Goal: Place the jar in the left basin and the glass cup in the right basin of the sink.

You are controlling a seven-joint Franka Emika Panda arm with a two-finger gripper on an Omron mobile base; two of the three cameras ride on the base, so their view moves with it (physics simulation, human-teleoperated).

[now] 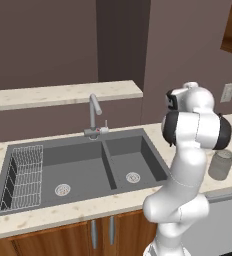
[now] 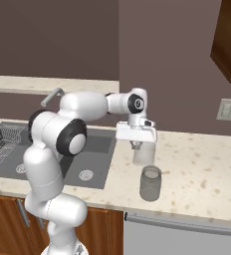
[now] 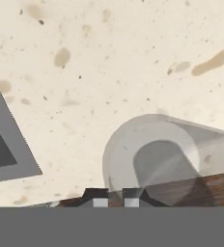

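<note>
My gripper (image 2: 136,145) hangs over the counter just right of the sink (image 1: 108,167), pointing down and shut on the rim of the pale glass cup (image 2: 144,156). The cup hangs below the fingers. The darker grey jar (image 2: 150,183) stands upright on the counter just in front of the cup, near the front edge. It is also in the left base view (image 1: 220,164) and lies close to my fingertips (image 3: 100,198) in the hand view (image 3: 167,159). The left basin (image 1: 83,172) holds a wire rack (image 1: 25,175). The right basin (image 1: 133,160) holds nothing but its drain.
A curved steel tap (image 1: 94,107) rises behind the sink's divider. Pale speckled counter (image 2: 202,169) stretches to the right of the sink, with a wall socket (image 2: 226,109) above it. A raised ledge (image 1: 63,94) runs behind the sink. A wooden upper cabinet (image 2: 229,40) hangs at the top right.
</note>
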